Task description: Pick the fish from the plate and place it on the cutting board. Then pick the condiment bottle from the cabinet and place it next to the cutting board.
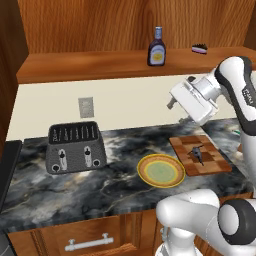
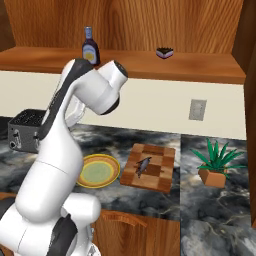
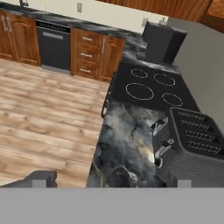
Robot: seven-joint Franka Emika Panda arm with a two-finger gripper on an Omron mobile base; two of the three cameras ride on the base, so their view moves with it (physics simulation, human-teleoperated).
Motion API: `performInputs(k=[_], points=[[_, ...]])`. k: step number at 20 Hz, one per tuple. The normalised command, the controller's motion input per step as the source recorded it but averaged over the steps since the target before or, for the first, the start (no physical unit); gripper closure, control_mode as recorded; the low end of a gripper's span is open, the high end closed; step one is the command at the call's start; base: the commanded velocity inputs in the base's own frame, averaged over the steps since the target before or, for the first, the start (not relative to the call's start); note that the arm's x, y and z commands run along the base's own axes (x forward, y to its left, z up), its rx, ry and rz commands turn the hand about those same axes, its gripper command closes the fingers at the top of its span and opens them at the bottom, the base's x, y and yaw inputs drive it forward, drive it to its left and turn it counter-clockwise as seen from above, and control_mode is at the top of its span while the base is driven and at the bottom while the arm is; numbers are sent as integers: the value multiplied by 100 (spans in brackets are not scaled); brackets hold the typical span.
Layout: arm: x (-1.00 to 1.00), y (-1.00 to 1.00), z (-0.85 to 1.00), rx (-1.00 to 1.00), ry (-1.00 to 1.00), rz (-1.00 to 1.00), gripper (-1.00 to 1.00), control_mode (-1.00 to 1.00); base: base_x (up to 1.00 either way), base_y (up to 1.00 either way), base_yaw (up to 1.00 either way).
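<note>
The fish (image 1: 197,152) already lies on the cutting board (image 1: 215,162), right of the plate (image 1: 160,170), so the step in hand looks to be the condiment bottle (image 1: 157,47) on the far shelf of the cabinet (image 1: 100,67). It should be approached level and gripped at its body, below the narrow neck. The arm is raised above the counter (image 1: 110,185), the hand turned left toward the toaster (image 3: 192,148). The gripper (image 1: 175,105) is wide and holds nothing.

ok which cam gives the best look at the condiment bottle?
Left base view: the condiment bottle stands unobstructed on the cabinet shelf, label and cap clear. In the right base view the bottle sits just behind the arm's upper link, about the same size. The hand view faces the toaster.
</note>
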Motion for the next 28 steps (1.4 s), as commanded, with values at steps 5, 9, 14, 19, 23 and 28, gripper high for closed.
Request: performInputs(k=[5,9,14,19,23,28], points=[[-5,0,35,12,0,3,-100,-100,0,0,0],[-1,0,31,11,0,1,-100,-100,0,0,0],[0,0,22,7,0,0,-100,-100,0,0,0],[0,2,26,8,0,0,-100,-100,0,0,0],[0,2,30,11,0,0,-100,-100,0,0,0],[0,4,30,10,0,0,-100,-100,0,0,0]])
